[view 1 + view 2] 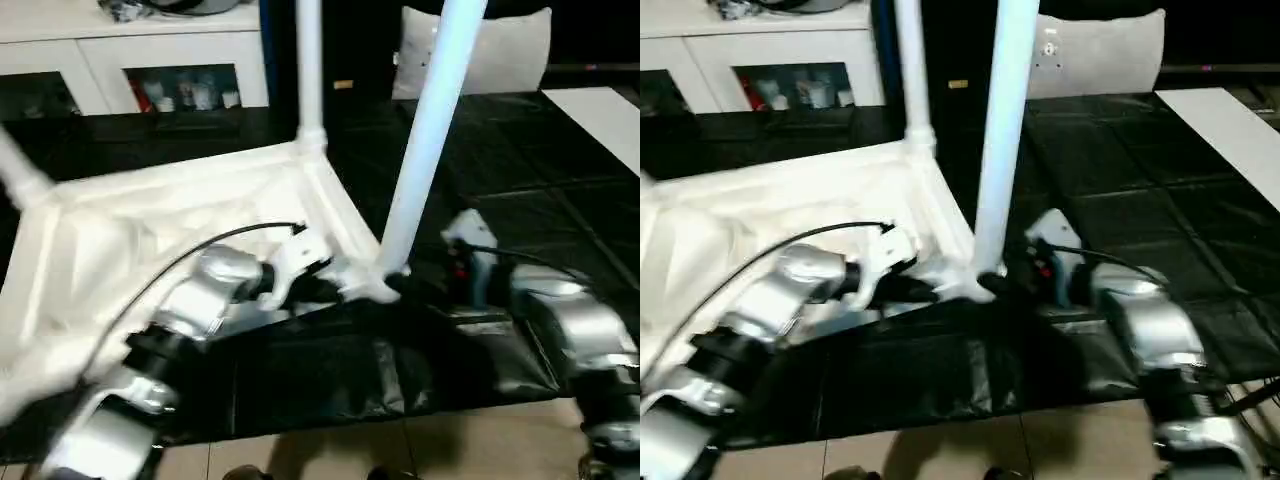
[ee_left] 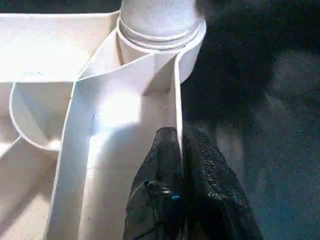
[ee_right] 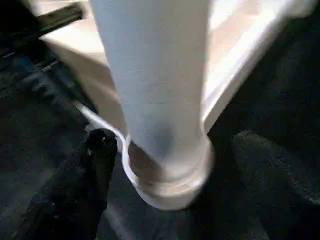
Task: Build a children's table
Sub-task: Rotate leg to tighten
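So the tabletop is lying upside down on the black-covered work table, my left gripper pinching its rim. The near leg is standing upright between my right gripper's spread jaws, untouched.

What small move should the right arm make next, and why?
Probably draw the right claw back from the near leg. Its fingers stand open on either side of the leg's base, not pressing it, and the leg stands upright in its corner socket. The left claw pinches the table top's rim, steadying it.
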Tool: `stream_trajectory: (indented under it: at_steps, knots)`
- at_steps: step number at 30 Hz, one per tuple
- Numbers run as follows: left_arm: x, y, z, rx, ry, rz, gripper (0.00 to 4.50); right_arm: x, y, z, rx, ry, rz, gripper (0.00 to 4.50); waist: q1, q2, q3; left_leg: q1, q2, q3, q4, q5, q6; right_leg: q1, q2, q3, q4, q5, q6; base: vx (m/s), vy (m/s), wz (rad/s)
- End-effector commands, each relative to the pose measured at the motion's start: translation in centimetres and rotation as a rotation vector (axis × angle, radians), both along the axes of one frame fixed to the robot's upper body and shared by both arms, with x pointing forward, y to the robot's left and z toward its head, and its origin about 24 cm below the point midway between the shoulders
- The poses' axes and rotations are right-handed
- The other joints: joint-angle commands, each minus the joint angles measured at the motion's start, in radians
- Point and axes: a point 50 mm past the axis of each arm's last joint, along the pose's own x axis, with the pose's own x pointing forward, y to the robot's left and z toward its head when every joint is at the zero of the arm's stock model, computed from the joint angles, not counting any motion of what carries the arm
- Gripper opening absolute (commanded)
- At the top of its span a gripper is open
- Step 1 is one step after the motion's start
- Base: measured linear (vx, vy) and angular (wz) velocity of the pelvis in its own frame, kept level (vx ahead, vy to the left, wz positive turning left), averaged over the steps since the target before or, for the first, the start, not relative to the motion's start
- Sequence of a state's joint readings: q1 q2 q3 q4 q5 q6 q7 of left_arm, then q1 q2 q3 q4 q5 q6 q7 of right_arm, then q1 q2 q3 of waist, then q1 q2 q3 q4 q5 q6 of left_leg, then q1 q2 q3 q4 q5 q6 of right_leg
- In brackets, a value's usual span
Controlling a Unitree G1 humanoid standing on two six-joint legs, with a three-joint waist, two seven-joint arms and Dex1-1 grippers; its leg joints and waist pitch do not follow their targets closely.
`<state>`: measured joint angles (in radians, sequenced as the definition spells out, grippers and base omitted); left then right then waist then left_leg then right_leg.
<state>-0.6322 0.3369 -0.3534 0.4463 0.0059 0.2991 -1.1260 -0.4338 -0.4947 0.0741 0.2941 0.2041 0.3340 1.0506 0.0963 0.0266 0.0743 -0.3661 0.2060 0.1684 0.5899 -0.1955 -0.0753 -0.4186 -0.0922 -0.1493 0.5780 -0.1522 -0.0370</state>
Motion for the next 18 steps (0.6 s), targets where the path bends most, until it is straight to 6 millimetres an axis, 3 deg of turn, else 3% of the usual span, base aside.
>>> stream_trajectory:
  at_steps: [1,4,6,18]
  knots:
    - [-0.7,-0.7,0.3,-0.005,0.003,-0.127,0.0,-0.4,0.1,0.5,0.006,-0.023,0.081,3.89,0.003,-0.01,-0.073,0.008,0.031,-0.002,-0.059,-0.115,0.108,0.072,-0.066,0.066,-0.064,-0.269,-0.164,0.0,0.0,0.0]
    - [-0.9,-0.4,0.3,0.013,0.009,-0.17,0.0,-0.5,-0.2,0.5,0.013,-0.012,0.114,3.89,0.007,-0.011,-0.077,0.011,0.032,-0.002,-0.058,-0.111,0.105,0.072,-0.066,0.069,-0.058,-0.242,-0.18,0.0,0.0,0.0]
    - [-1.1,-0.2,0.4,0.023,0.016,-0.21,0.0,-0.7,-0.3,0.6,0.024,0.002,0.149,3.63,0.012,-0.012,-0.078,0.008,0.032,0.0,-0.057,-0.107,0.108,0.074,-0.066,0.069,-0.056,-0.229,-0.187,0.0,0.0,0.0]
    - [-1.5,-0.4,0.3,0.021,0.035,-0.293,0.0,-1.5,0.7,0.1,0.044,0.073,0.297,2.55,0.025,-0.019,-0.085,0.004,0.031,-0.001,-0.052,-0.077,0.108,0.074,-0.066,0.066,-0.054,-0.246,-0.168,0.0,0.0,0.0]
